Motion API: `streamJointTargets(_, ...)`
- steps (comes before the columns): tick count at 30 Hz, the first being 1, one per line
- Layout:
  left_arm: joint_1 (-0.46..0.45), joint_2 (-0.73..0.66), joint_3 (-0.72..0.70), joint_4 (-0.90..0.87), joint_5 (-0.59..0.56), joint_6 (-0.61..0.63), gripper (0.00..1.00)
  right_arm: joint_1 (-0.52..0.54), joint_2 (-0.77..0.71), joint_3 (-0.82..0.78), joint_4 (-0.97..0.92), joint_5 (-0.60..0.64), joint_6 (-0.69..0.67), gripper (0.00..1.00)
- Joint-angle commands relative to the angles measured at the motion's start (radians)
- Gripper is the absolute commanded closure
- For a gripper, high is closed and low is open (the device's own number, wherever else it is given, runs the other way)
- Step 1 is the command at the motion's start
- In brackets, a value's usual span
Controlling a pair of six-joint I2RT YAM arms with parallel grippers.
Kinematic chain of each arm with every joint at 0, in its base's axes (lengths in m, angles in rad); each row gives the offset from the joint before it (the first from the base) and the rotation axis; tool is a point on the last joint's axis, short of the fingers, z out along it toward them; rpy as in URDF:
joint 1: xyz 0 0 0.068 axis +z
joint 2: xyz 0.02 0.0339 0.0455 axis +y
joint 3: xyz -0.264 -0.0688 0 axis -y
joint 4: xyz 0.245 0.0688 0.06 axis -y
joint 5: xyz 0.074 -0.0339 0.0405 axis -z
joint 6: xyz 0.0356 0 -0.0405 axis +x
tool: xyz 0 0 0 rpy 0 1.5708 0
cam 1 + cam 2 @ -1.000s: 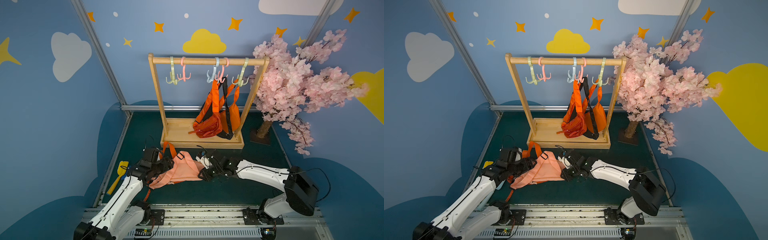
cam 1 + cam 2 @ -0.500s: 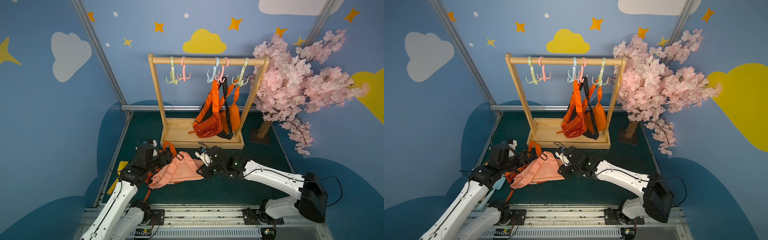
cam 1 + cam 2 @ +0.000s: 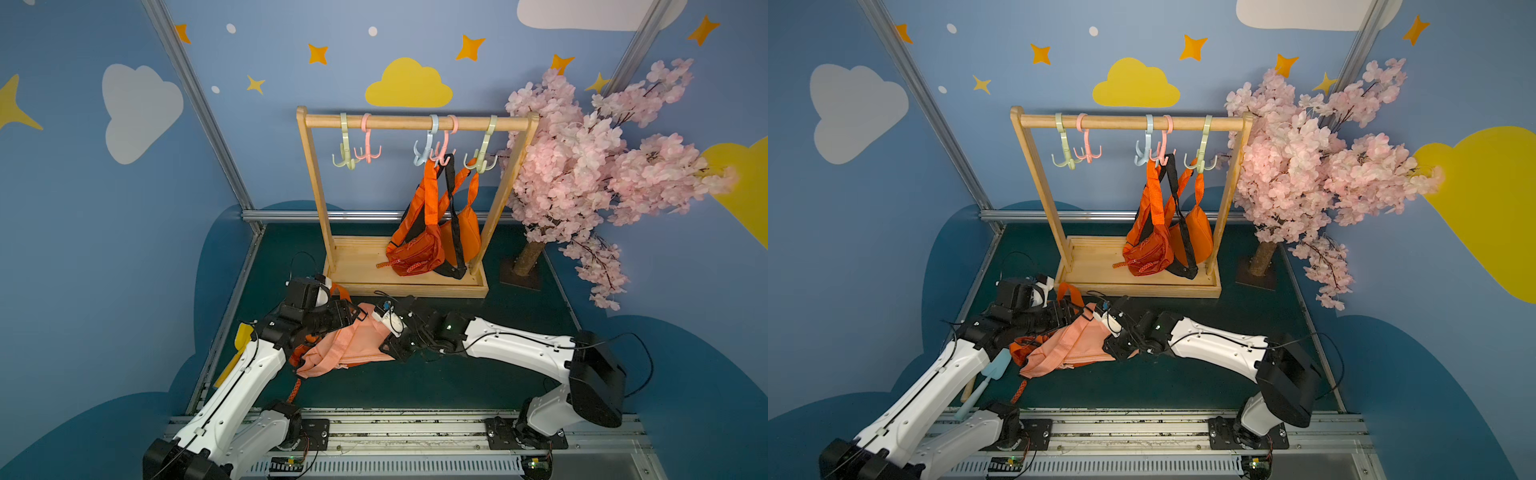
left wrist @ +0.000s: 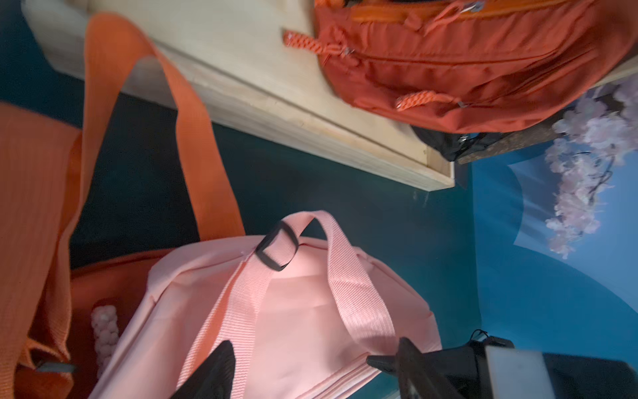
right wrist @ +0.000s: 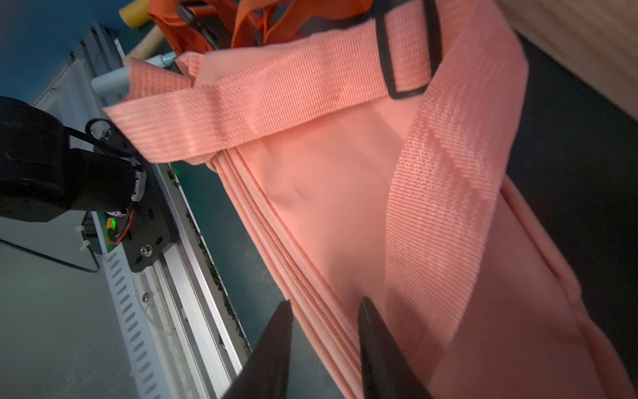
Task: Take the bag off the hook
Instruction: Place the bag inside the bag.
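The pink bag (image 3: 353, 347) already lies slumped on the tabletop (image 3: 436, 386) between the two arms, off any hook; the right hand (image 5: 324, 311) is closing, its jaws still apart astride the bag's zip edge, not pinching it as far as shows; the left hand (image 4: 312, 345) is spread wide over the bag's back, with the strap (image 4: 348, 276) looping free just ahead; both would do best to lift straight up, clear of that strap, so nothing snags and drags the bag; an orange bag (image 4: 114, 273) lies half under it; beyond, on the rack (image 3: 316, 187), other orange bags (image 3: 415, 249) hang from the hooks (image 3: 444, 143), well apart from both hands.
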Motion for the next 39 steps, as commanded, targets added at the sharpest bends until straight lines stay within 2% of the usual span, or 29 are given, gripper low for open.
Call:
streamJointTargets(1,-0.001,-0.003,-0.06,0.014,0.006,-0.036,0.27,0.01,0.038,-0.005,0.008,-0.042,0.016,0.67)
streamJointTargets(10,0.008,-0.006,-0.153,0.035,-0.04,-0.077,0.27,0.019,0.094,-0.036,0.038,-0.06,0.046,0.68)
streamJointTargets(17,0.044,-0.026,-0.21,0.063,-0.04,-0.116,0.27,0.019,0.103,-0.042,0.039,-0.064,0.044,0.64)
streamJointTargets(39,0.072,-0.101,-0.16,0.019,-0.152,-0.099,0.3,0.019,0.012,0.029,-0.007,-0.037,0.011,0.55)
